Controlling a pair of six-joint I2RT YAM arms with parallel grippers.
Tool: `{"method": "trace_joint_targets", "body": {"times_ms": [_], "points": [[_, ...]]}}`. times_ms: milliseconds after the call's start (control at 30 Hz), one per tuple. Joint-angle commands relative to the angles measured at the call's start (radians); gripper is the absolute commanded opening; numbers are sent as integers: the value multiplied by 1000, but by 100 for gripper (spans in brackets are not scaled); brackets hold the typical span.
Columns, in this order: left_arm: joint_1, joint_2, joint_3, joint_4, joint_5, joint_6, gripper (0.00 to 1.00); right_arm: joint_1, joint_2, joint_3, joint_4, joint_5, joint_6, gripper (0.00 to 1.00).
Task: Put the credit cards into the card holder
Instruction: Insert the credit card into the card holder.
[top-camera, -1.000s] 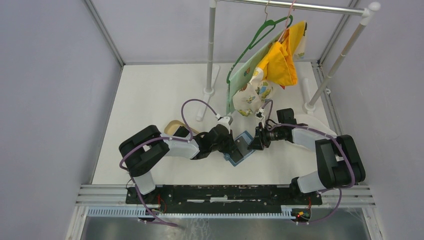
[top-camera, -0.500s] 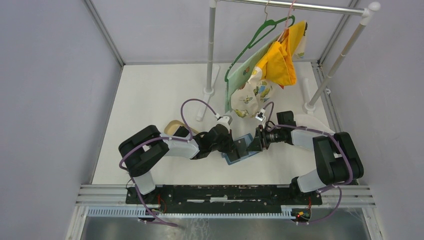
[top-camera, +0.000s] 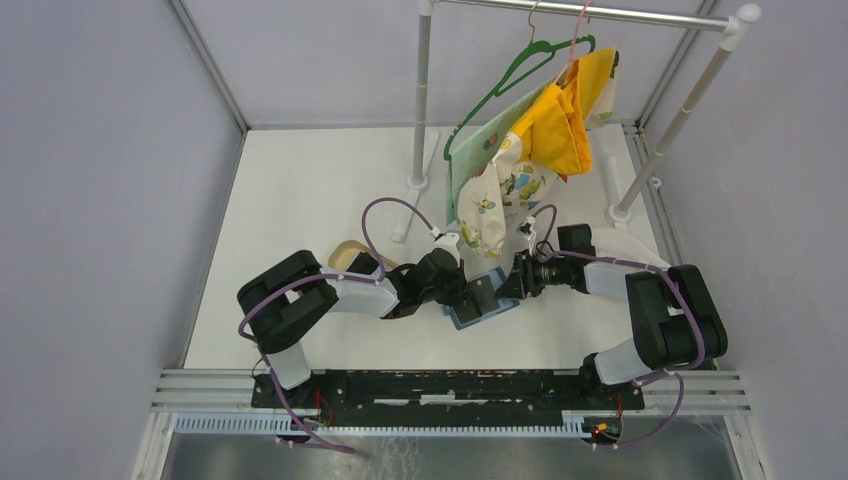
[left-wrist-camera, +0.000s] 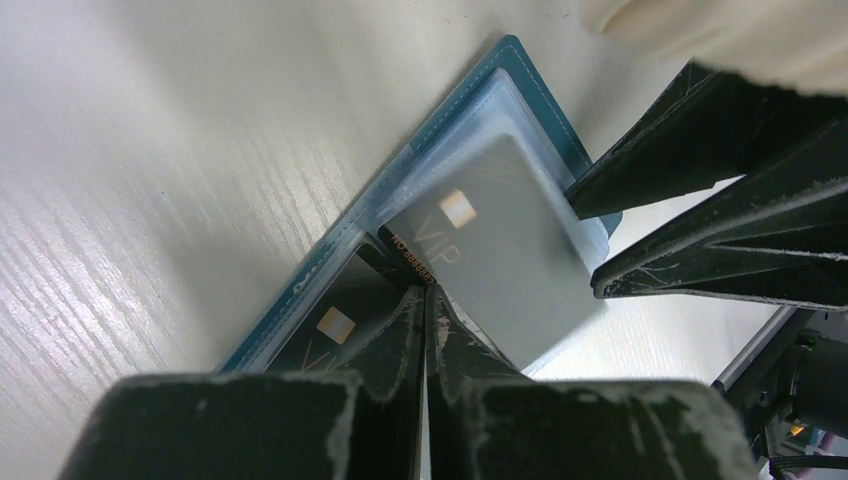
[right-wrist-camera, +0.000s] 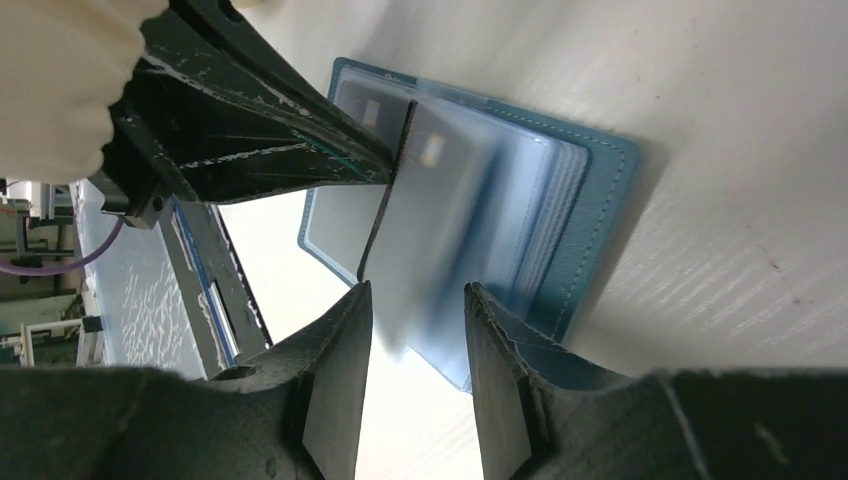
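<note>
Tabletop (top-camera: 300, 190) of white, faintly grained board fills a booth with pale lilac-grey walls (top-camera: 100, 200). A metal clothes rail (top-camera: 423, 100) carrying a yellow garment (top-camera: 560, 125) stands at the far side. Both arms meet over the open teal card holder (left-wrist-camera: 523, 68), which lies flat on the board. The left gripper (left-wrist-camera: 425, 295) has its fingers pressed together, with the tips touching the near edge of a dark VIP card (left-wrist-camera: 480, 250) seated in a clear sleeve. Whether they nip anything cannot be told. A second dark card (left-wrist-camera: 335, 325) sits in the sleeve just beside those fingers, partly under them. The right gripper (right-wrist-camera: 417, 290) has its fingers moderately apart with the VIP card between them, and it faces the left fingertips across the holder.
</note>
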Motion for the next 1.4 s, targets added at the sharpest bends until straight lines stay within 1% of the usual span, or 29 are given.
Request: {"method": "trace_joint_targets", "body": {"times_ms": [0, 167, 433, 533, 633, 700, 800, 833, 1067, 1167, 1267, 1367], "points": [[-5, -11, 4, -8, 3, 45, 3, -9, -2, -3, 42, 45, 28, 45], [-4, -6, 5, -8, 7, 45, 2, -10, 12, -6, 44, 41, 37, 45], [-5, -6, 8, -4, 16, 45, 2, -7, 26, -19, 109, -101, 102, 41], [-5, -8, 6, 8, 27, 39, 2, 8, 27, -23, 126, -125, 115, 40], [-3, -11, 3, 27, 46, 31, 3, 33, 28, -22, 130, -128, 116, 39], [-3, -16, -1, 39, 60, 25, 5, 42, 33, -19, 130, -117, 114, 37], [-3, -31, -8, 54, 71, 18, 9, 41, 47, -11, 104, -87, 91, 28], [-2, -37, -10, 58, 71, 16, 10, 41, 52, -5, 95, -83, 84, 27], [3, -94, -37, 53, 71, 18, 15, 38, 55, 21, 51, -56, 44, 23], [3, -113, -36, 17, 59, 29, 13, 39, 50, 25, 47, -54, 41, 22], [3, -114, -23, -32, 44, 45, 6, 39, 49, 29, 44, -57, 36, 21], [3, -98, -6, -59, 45, 54, 3, 39, 49, 36, 36, -60, 27, 21]]}}
